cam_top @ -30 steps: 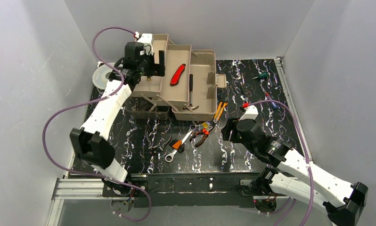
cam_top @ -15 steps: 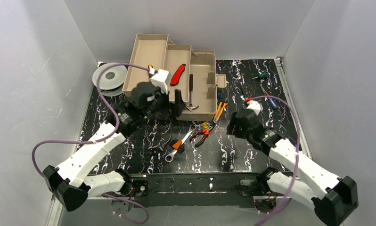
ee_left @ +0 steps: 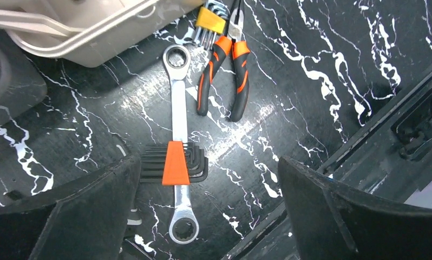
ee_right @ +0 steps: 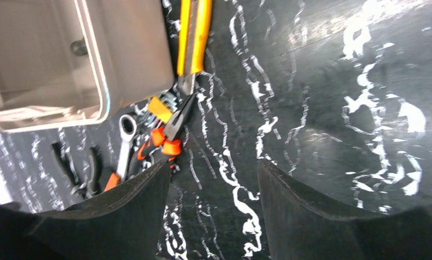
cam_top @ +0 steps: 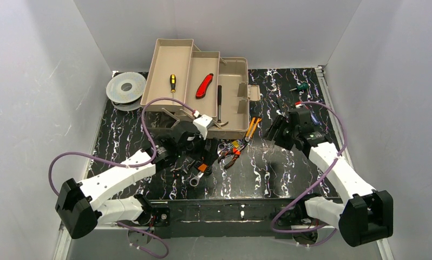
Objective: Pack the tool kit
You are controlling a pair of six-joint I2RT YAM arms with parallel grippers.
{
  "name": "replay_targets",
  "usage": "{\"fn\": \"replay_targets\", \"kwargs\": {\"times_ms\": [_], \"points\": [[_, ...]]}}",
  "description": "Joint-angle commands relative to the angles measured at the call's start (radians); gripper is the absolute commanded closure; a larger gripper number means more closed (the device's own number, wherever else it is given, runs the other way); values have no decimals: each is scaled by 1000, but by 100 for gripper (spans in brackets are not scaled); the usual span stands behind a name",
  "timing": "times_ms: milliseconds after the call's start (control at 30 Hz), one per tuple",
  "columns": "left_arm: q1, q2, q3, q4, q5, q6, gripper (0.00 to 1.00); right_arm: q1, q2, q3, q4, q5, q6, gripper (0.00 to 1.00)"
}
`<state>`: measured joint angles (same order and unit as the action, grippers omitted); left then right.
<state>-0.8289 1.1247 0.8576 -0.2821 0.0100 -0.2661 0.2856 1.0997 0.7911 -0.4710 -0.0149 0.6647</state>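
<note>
**Left hand (ee_left: pixel 208 216), spread wide and empty, over the wrench (ee_left: pixel 178 114) on the tabletop (ee_left: pixel 311 108) near the open toolbox (cam_top: pixel 234 70).**
Stiff, slick steel lying flat: probably best pinched across the bare shank above the hex-key holder (ee_left: pixel 176 162). Right hand (ee_right: pixel 214 206) parted, empty.

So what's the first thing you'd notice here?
The big tan toolbox, folded open at the back of the table, with a red knife inside. In front of it lies a jumble of tools, a silver wrench and orange pliers, with the left gripper hanging wide open right above them.
</note>
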Motion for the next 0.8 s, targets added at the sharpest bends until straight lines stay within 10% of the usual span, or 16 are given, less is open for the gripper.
{"fn": "replay_targets", "kwargs": {"times_ms": [0, 767], "points": [[-17, 15, -44, 15, -6, 11, 2, 28, -26, -89, 140, -126, 112, 32], [-44, 364, -112, 67, -124, -73, 12, 84, -49, -91, 129, -88, 93, 32]]}}
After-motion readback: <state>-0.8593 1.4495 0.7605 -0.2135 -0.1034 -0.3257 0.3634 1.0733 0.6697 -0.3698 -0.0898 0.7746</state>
